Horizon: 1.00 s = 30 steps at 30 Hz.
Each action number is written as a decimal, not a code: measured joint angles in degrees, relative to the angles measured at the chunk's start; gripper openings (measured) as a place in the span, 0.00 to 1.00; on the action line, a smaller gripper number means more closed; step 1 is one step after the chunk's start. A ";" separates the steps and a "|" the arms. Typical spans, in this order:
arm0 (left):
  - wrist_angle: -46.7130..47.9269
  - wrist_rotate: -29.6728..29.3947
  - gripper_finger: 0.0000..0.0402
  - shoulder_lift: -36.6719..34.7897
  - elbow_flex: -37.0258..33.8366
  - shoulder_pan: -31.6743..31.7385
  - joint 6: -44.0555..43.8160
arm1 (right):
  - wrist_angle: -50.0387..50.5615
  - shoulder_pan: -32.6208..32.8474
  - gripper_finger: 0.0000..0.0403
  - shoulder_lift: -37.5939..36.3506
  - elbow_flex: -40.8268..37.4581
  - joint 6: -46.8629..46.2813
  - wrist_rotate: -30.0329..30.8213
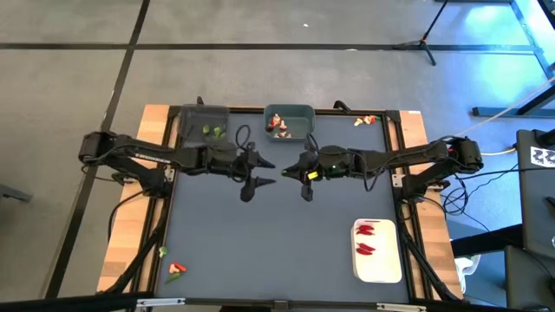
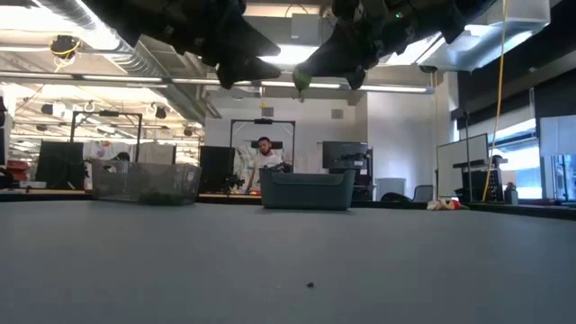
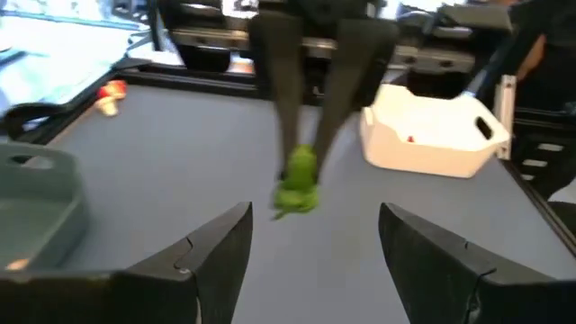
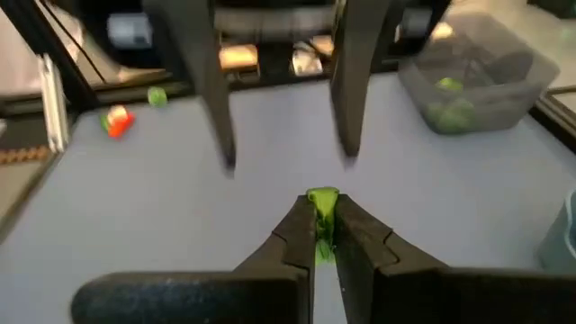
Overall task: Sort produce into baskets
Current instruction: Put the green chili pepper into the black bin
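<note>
Item: small green piece, pinched between the pressed-together fingertips of the right hand, held in the air above the middle of the counter; in the left wrist view it hangs from the tips of those dark fingers, clear of the surface. Risk, as a judgement: the grip is on the very tip and the piece is tiny, so a jolt or a slight loosening could drop it onto the open counter between the bins, where it may roll. Second risk: the left hand stands spread wide just across from it, fingers apart and carrying nothing, close enough that the two could knock together if either swings without clearance; if a pass from one hand to the other is meant, closing off-centre could flick the piece away. Third risk: sorting error, since the dark grey bin already holding green pieces sits on the left arm's side, next to the grey-teal bin with pale and red pieces, and a release short of the rim would land in the wrong one or outside. White tray with red pieces lies well apart, near the right arm's front corner. Pose: both arms reach inward from opposite sides, wrists level, hands facing each other over centre, raised off the counter.
</note>
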<state>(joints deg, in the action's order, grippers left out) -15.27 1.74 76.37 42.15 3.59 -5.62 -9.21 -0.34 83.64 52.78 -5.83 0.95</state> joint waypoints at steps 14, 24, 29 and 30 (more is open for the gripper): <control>-7.69 -1.07 0.59 4.10 -0.07 -2.35 -1.40 | -6.48 1.62 0.06 -0.11 0.02 -0.34 -3.38; -8.28 -1.09 0.43 4.10 -0.07 -2.46 0.14 | -7.44 1.60 0.06 -0.09 0.02 -1.46 -5.03; -8.43 -0.84 0.27 4.10 -0.05 -2.83 0.08 | -7.47 1.56 0.06 -0.09 0.02 -1.50 -4.55; -8.38 -0.85 0.24 4.10 -0.07 -2.83 0.08 | -7.45 1.55 0.06 -0.09 0.02 -1.70 -4.55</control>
<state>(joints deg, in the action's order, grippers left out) -23.66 0.89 80.47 42.09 0.75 -5.54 -16.66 1.21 83.55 52.80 -7.53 -3.60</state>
